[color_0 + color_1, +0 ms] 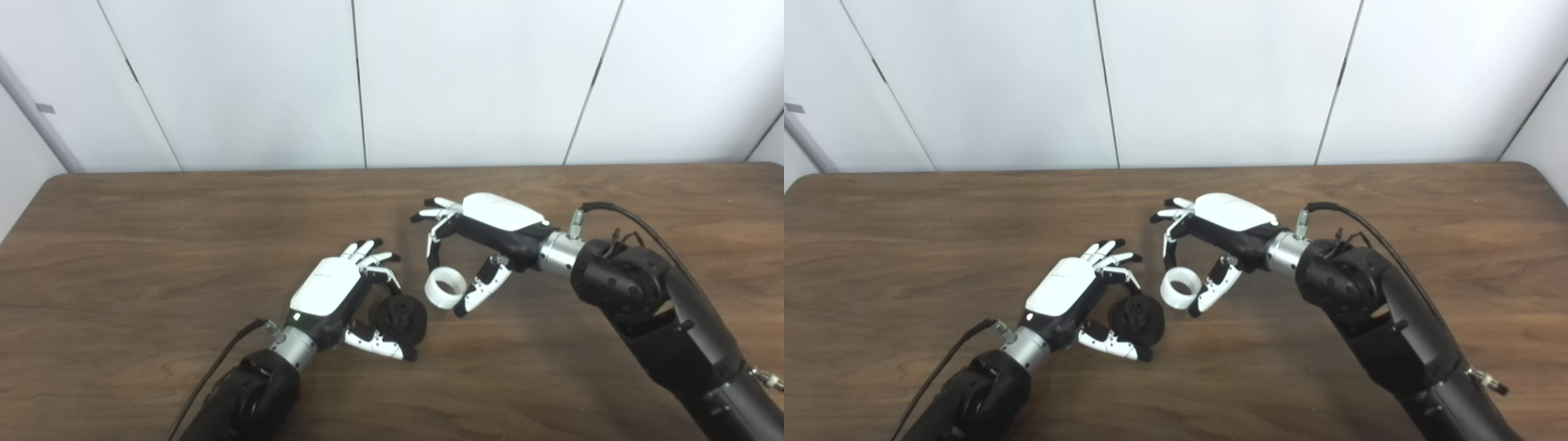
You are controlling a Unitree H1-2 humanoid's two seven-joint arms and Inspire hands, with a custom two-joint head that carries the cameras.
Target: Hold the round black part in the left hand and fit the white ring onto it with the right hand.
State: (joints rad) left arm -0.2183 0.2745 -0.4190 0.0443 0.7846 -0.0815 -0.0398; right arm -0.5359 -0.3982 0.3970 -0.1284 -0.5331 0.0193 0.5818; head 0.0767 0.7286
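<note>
Left hand (334, 294) pinches black part (401, 316); right hand (484, 236) pinches white ring (445, 288).

Brown wooden table (153, 245), white wall panels (245, 79)

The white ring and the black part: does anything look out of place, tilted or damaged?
Nothing stands out. The left hand holds the round black part just above the table; the right hand holds the white ring beside it, not yet fitted. No damage shows.

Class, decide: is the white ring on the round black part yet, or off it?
Off. The white ring, in the right robot hand, sits beside the round black part.
</note>
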